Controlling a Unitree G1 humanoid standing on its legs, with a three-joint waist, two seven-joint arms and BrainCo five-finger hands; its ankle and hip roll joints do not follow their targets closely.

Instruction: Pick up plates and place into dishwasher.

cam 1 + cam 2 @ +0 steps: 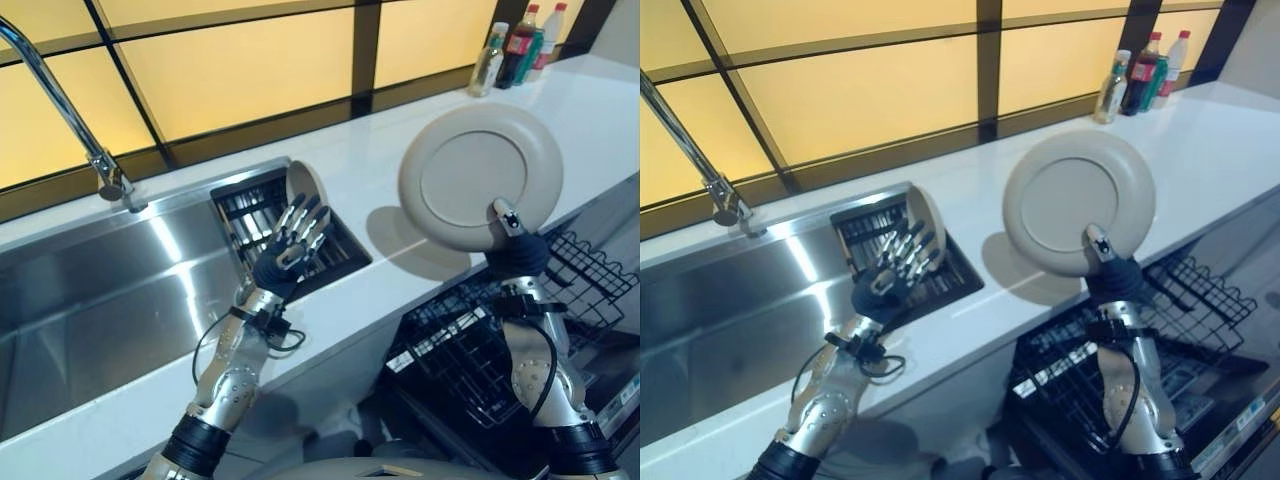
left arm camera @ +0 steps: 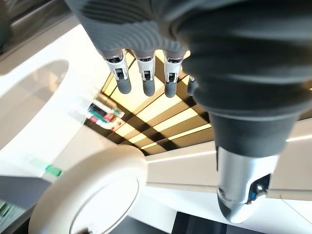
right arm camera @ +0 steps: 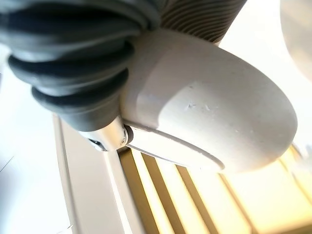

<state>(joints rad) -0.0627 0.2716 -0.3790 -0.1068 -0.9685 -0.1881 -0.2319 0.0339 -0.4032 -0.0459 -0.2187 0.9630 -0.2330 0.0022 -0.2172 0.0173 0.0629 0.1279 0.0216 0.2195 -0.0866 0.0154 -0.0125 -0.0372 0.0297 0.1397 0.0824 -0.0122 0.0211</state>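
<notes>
Now 1 plate [image 1: 480, 175] is gripped upright by the right hand [image 1: 512, 243] above the counter [image 1: 600, 110].
Lower it edge-first into the dishwasher rack [image 1: 470, 350], keeping the pinch firm; the left hand [image 1: 292, 243] hovers slack-fingered over the sink's wire basket [image 1: 335, 250].

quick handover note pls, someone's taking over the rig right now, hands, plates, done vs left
Right hand: shut on the beige plate, held upright above the counter edge, over the open dishwasher rack.
Left hand: open, holding nothing, fingers straight, over the dish rack at the sink.
A second plate stands on edge in that dish rack.
Done: one plate lifted. The visible part of the dishwasher rack holds no plate.
Left: lower the held plate into the dishwasher rack, then fetch the one in the dish rack.
</notes>
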